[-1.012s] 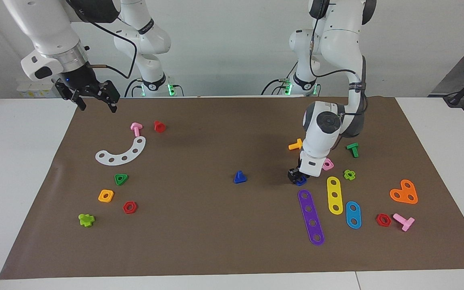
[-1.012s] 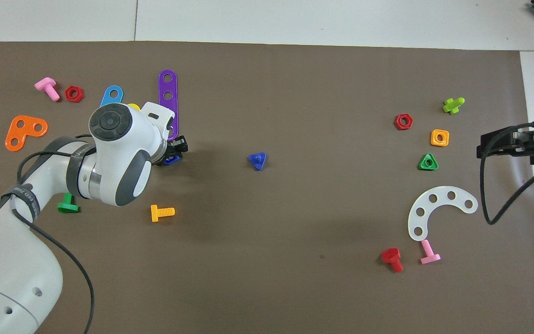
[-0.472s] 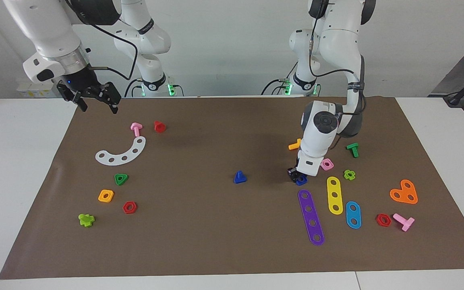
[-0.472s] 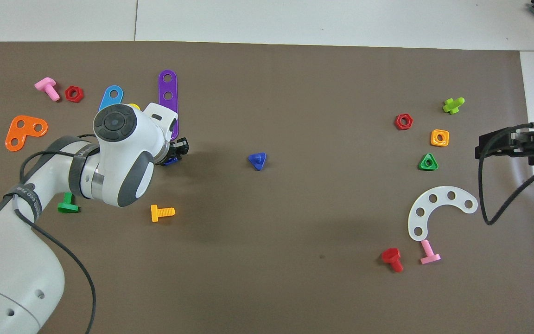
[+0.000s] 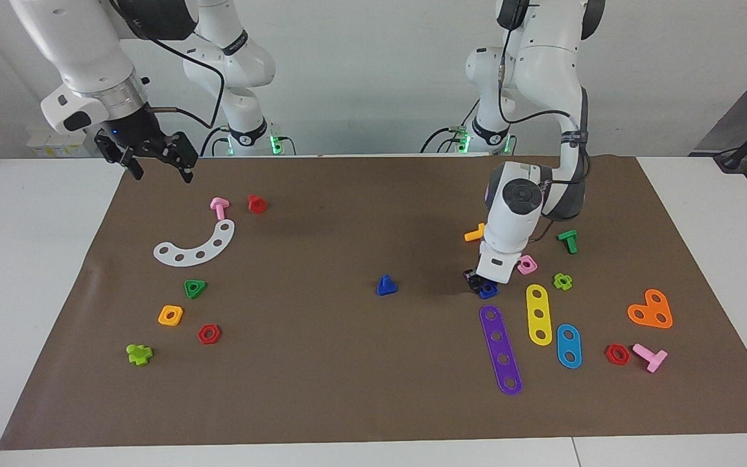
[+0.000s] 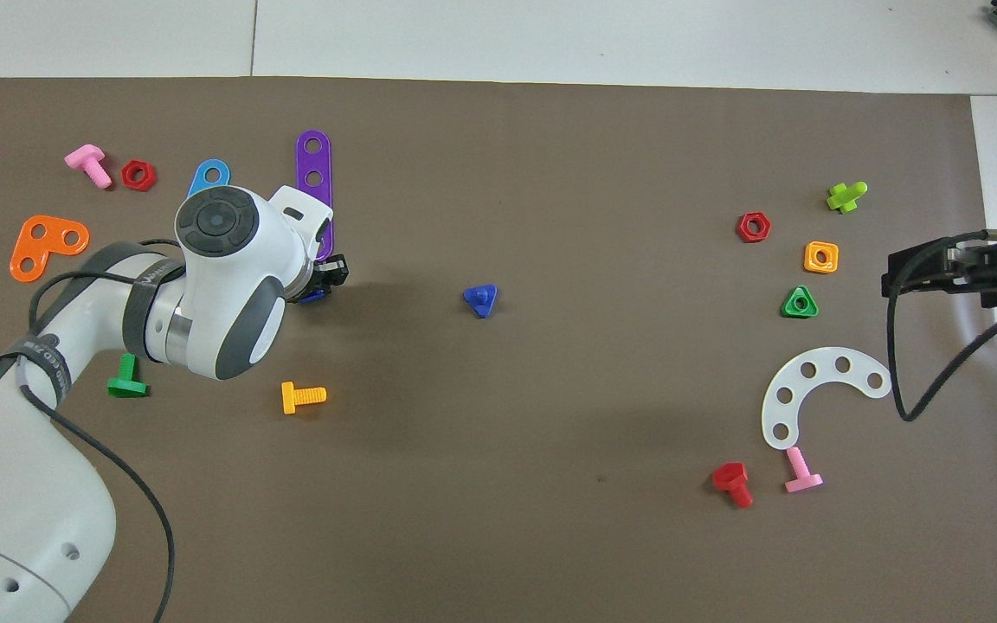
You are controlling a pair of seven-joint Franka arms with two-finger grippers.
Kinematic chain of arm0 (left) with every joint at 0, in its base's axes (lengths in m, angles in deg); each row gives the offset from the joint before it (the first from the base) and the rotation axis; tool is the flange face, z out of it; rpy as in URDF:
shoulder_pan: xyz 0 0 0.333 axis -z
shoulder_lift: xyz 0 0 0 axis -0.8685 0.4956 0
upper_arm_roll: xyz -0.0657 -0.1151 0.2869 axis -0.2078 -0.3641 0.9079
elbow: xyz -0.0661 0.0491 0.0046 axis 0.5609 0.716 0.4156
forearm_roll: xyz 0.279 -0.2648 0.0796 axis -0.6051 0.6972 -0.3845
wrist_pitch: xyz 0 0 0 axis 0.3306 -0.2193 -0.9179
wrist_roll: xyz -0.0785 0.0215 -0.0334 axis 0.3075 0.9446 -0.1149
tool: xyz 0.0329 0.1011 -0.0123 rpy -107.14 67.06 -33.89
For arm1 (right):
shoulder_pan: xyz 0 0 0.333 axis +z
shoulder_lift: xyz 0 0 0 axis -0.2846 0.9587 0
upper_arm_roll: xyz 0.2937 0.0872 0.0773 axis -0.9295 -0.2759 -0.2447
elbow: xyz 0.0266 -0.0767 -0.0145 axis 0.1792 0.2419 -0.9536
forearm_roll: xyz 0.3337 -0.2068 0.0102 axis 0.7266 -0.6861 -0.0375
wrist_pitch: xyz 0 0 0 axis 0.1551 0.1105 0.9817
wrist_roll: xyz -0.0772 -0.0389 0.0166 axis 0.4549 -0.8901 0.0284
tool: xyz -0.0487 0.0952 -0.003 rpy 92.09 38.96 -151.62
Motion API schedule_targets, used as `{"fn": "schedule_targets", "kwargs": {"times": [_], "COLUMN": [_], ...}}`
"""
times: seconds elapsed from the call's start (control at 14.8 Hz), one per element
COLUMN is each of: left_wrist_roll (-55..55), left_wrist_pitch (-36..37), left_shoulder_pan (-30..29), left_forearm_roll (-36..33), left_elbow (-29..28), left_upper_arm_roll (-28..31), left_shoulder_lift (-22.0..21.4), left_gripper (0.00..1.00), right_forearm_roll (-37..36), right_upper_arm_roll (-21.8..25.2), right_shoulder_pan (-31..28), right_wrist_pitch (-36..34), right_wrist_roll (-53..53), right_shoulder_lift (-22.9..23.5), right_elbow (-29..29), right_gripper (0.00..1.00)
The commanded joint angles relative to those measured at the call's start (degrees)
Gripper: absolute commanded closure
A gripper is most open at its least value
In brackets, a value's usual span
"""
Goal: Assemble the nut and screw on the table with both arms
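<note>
The dark blue square nut (image 5: 488, 290) is held in my left gripper just off the brown mat (image 5: 347, 363), next to the purple strip; in the overhead view only its edge (image 6: 312, 298) shows under the hand. My left gripper (image 5: 481, 284) is down at the nut, closed on it; it also shows in the overhead view (image 6: 325, 282). The dark blue triangular-headed screw (image 5: 386, 285) stands head down mid-mat, shaft up (image 6: 481, 299). My right gripper (image 5: 158, 170) is open and empty, raised over the mat's edge at the right arm's end (image 6: 940, 272).
Near the nut lie a pink square nut (image 5: 527, 264), purple strip (image 5: 500, 349), yellow strip (image 5: 539, 314), orange bolt (image 5: 475, 233) and green bolt (image 5: 568, 240). At the right arm's end lie a white arc (image 5: 196, 245), green triangular nut (image 5: 195, 288), orange nut (image 5: 170, 315) and red screw (image 5: 257, 203).
The left hand has closed on the nut and risen a little. The right gripper has drifted slightly toward the mat's middle. The nut has been lifted a little; the screw has stayed put.
</note>
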Motion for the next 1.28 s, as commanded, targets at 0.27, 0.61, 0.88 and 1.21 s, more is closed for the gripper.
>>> {"fn": "schedule_targets", "kwargs": {"times": [0.27, 0.61, 0.88, 1.21], "left_wrist_roll": [-0.29, -0.38, -0.38, -0.47], "left_wrist_pitch": [7.37, 8.70, 8.17, 8.34], "left_shoulder_pan": [8.30, 12.35, 15.16, 17.19], "left_forearm_roll": [3.18, 6.09, 6.54, 7.95], "left_elbow": [13.08, 15.92, 17.06, 18.03], "left_upper_arm_roll": [0.57, 0.48, 0.39, 0.39], "left_shoulder_lift": [5.71, 6.95, 8.01, 8.53], "left_gripper": [0.72, 0.74, 0.75, 0.75], "right_forearm_roll": [0.33, 0.94, 1.12, 1.12], "right_upper_arm_roll": [-0.09, -0.35, -0.62, -0.62], "right_shoulder_pan": [-1.10, -0.49, -0.49, -0.49], "right_wrist_pitch": [0.69, 0.25, 0.25, 0.25], "right_wrist_roll": [0.09, 0.09, 0.00, 0.09], "right_shoulder_lift": [-0.48, -0.48, -0.48, -0.48], "right_elbow": [0.68, 0.68, 0.68, 0.68], "right_gripper": [0.00, 0.00, 0.00, 0.00]}}
